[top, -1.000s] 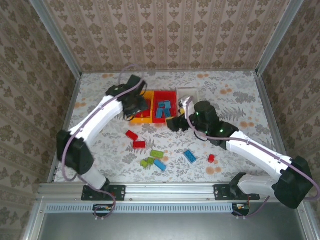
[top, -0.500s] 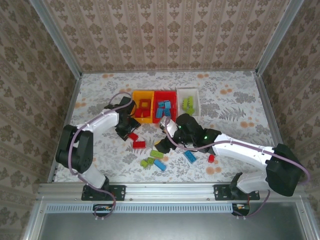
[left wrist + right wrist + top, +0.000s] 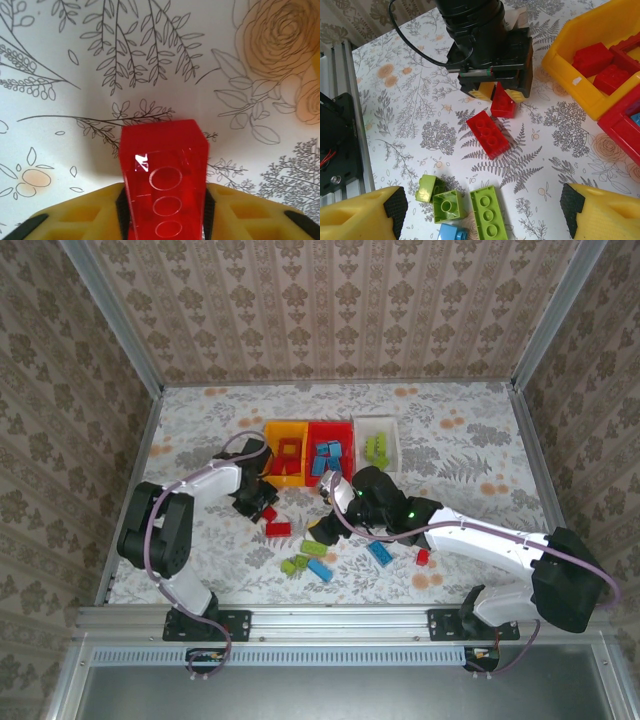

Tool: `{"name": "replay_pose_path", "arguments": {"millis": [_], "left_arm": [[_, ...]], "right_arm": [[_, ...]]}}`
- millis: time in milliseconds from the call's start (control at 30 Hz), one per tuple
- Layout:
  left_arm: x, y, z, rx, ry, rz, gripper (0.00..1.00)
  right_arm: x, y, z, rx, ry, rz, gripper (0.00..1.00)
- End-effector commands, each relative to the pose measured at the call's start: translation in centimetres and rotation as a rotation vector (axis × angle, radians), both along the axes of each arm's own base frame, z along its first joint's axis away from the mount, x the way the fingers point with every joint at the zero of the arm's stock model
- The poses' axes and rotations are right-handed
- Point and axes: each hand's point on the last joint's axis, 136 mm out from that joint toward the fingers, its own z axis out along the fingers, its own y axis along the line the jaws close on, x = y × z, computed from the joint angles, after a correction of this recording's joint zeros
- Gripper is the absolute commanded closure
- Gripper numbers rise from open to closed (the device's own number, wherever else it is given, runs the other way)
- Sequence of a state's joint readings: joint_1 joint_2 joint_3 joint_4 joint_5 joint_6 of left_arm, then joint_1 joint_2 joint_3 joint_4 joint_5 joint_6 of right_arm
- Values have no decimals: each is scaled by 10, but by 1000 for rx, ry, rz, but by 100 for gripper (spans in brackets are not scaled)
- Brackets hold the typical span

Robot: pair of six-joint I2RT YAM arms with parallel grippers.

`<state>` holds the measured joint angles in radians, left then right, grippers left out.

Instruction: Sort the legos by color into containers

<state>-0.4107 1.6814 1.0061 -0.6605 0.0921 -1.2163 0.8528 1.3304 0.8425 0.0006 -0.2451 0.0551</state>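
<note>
Grasping is the step in hand: left gripper (image 3: 258,508) is closing on a tilted red brick (image 3: 164,170), left of centre in the overhead view, just below the yellow-orange bin (image 3: 283,480). Next, I'd guess, it needs lifting into that bin with the other reds. Right gripper (image 3: 481,201) hangs spread apart over lime bricks (image 3: 445,205).
</note>
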Motion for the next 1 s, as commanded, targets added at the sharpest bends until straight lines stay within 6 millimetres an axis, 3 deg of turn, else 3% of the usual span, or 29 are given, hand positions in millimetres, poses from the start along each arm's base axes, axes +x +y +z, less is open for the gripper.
{"name": "replay_pose_path", "arguments": {"millis": [0,67,233,367,467,600,733,967], "left_arm": [[-9,7,-8,28,29,5,67],[-6,12,4,56,-7,-2,72],[15,13,67,150,-157,-144,78],[37,-5,113,217,-250,-347,79],[62,-18,128,247,-286,-479,79],[99,-35,133,302,-277,-642,79],[126,-40,124,354,-231,-732,79],[161,-43,100,408,-199,-778,75]], "right_arm": [[8,4,13,26,-26,-24,17],[10,3,16,33,-28,-35,17],[24,-9,34,89,-55,-123,17],[45,-23,50,152,-76,-232,17],[65,-34,58,193,-76,-310,17],[93,-45,67,233,-71,-404,17],[113,-50,73,274,-47,-466,17],[123,-53,76,310,-19,-498,17]]}}
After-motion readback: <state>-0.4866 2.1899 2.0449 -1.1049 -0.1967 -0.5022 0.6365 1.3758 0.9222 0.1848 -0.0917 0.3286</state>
